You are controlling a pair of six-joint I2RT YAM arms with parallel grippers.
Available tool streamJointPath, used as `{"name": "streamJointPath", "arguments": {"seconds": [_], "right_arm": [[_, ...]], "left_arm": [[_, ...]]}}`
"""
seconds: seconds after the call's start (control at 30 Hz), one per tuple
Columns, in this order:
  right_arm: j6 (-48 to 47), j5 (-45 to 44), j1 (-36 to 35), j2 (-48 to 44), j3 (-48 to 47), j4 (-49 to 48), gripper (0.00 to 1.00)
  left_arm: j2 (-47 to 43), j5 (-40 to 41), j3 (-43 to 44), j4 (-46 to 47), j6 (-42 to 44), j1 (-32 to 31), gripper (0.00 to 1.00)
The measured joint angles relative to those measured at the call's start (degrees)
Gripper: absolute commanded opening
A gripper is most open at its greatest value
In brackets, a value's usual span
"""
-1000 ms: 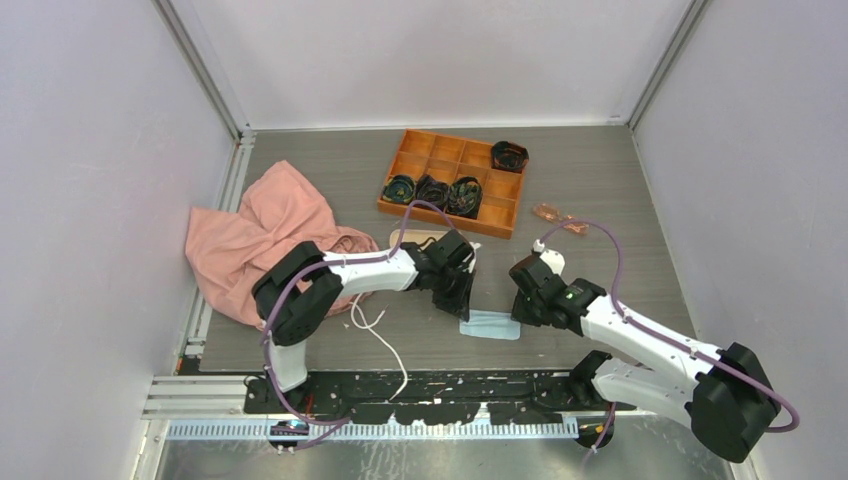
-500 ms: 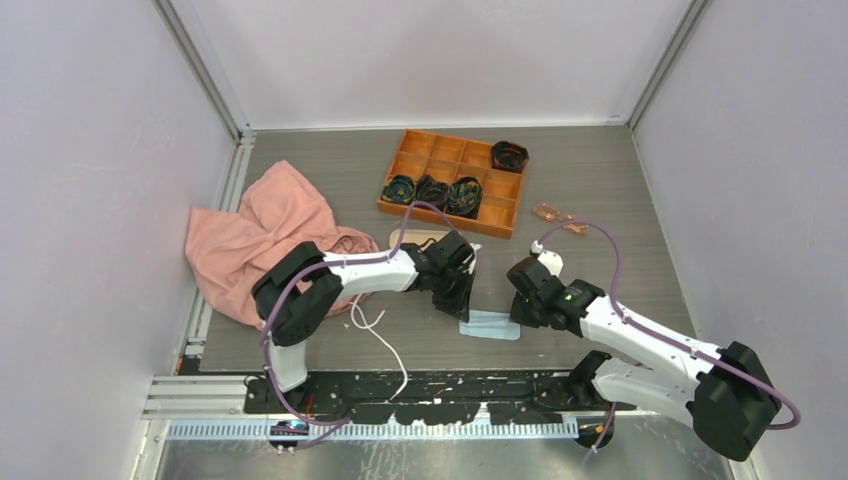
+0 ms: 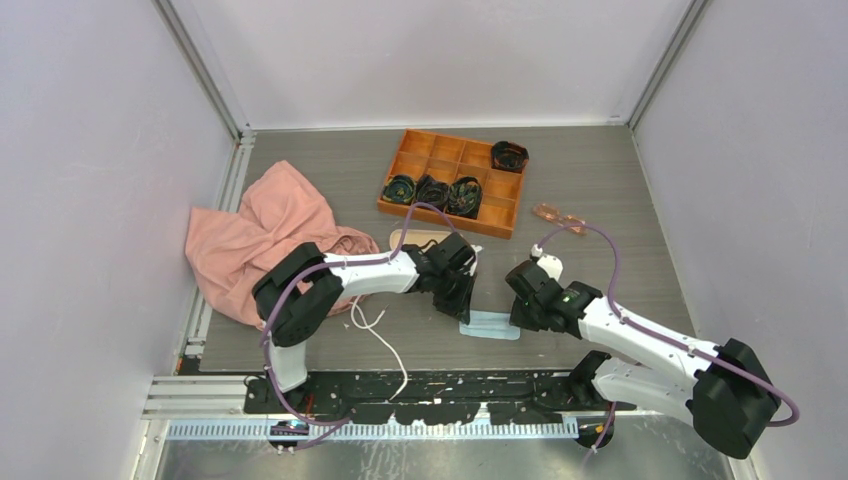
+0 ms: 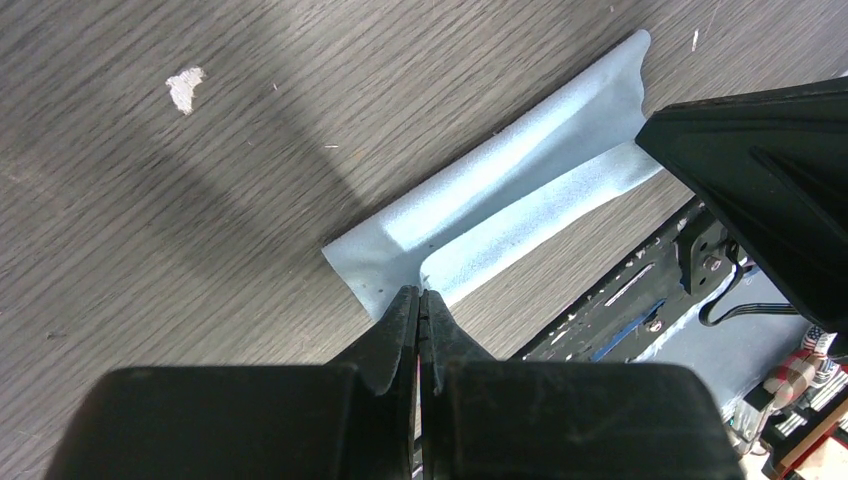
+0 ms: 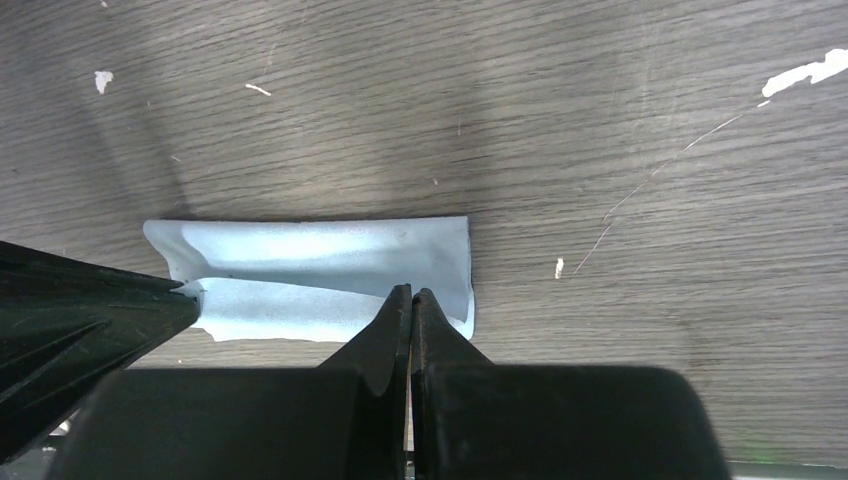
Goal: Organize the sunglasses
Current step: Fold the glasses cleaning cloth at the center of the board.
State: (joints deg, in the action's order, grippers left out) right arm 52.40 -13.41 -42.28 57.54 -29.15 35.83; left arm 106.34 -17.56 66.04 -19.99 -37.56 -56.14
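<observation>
Left gripper (image 3: 464, 310) and right gripper (image 3: 517, 316) both down at the light blue cloth (image 3: 492, 327).
I've got one gripper at each end of the cloth, low on the counter (image 3: 620, 170) near my bases, though from up here I can't tell how my jaws stand. The sunglasses (image 3: 557, 215) lie well apart, out to my right, beside the orange tray (image 3: 445, 220). A pink garment (image 3: 255, 240) is heaped on my left, with a white cord (image 3: 385, 340) trailing beside it.

Orange tray (image 3: 416, 160) holding dark rolls (image 3: 433, 190) by far tabletop edge; pink cloth (image 3: 255, 240) at left edge; blue cloth (image 3: 490, 326) toward near edge.
</observation>
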Motion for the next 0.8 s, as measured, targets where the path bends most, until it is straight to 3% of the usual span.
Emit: {"name": "streamJointPath", "arguments": {"seconds": [0.07,0.2,0.33,0.47,0.6,0.8], "right_arm": [[0.3,0.0,0.0,0.0,0.2,0.0,0.08],[0.8,0.1,-0.1,0.0,0.2,0.0,0.21],[1.1,0.2,-0.1,-0.3,0.2,0.1,0.32],[1.3,0.2,-0.1,-1.4,0.2,0.7,0.33],[1.4,0.2,-0.1,-2.6,-0.2,1.1,0.24],[1.2,1.3,-0.1,2.4,-2.5,-2.2,0.18]], "left_arm": [[0.0,0.0,0.0,0.0,0.0,0.0,0.06],[0.0,0.8,0.0,-0.4,-0.4,-0.2,0.28],[-0.4,3.5,0.2,-2.7,-0.5,-0.7,0.31],[-2.4,5.4,0.2,-4.7,-0.6,-0.8,0.31],[-5.2,6.1,0.2,-5.0,-1.3,-0.9,0.31],[-6.1,4.9,0.0,0.8,-5.0,-0.8,0.28]]}}
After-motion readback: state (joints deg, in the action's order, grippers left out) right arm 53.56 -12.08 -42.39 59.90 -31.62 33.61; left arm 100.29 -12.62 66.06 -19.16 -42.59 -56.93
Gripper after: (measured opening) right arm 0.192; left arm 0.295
